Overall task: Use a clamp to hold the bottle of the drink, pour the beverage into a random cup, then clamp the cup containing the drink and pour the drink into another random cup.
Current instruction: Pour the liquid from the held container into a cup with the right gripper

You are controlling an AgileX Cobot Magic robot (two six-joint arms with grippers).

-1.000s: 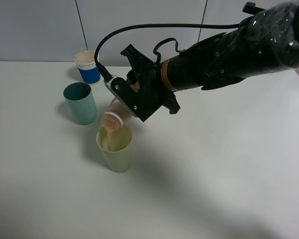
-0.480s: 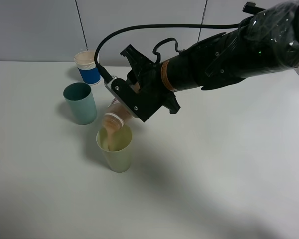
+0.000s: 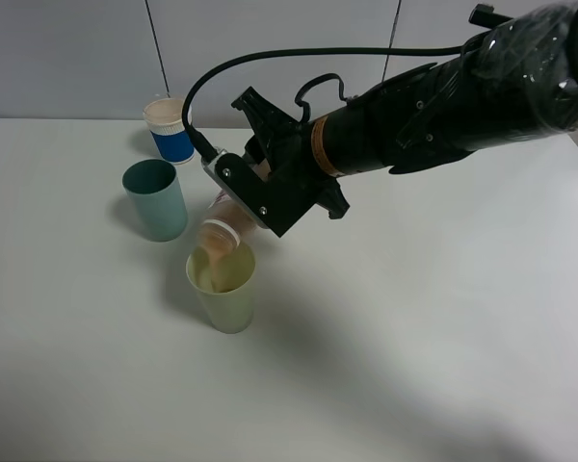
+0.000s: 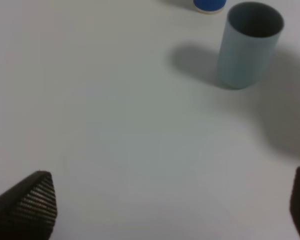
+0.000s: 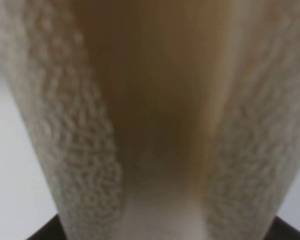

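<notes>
White table [image 3: 414, 337]; right gripper [image 3: 239, 200] clamps tilted drink bottle [image 3: 215, 231], yellow-green tumbler [image 3: 223, 289] just below it; thin plastic, prob. light, squashy, so hold mid-body.

White table [image 3: 414, 337], yellow-green tumbler [image 3: 226, 300], teal tumbler [image 3: 158, 204], blue cup [image 3: 172, 137]

right gripper [image 3: 236, 204]: jaws clamped, tilted down | left gripper [image 4: 162, 205]: jaws wide

Three cups total: one teal cup [image 3: 155, 199], left; one pale yellow-green cup [image 3: 223, 294], nearest; one blue cup [image 3: 170, 129] with white rim, farthest. One translucent bottle [image 3: 220, 223]. One black robot arm [image 3: 443, 96]. One white table [image 3: 414, 337].
</notes>
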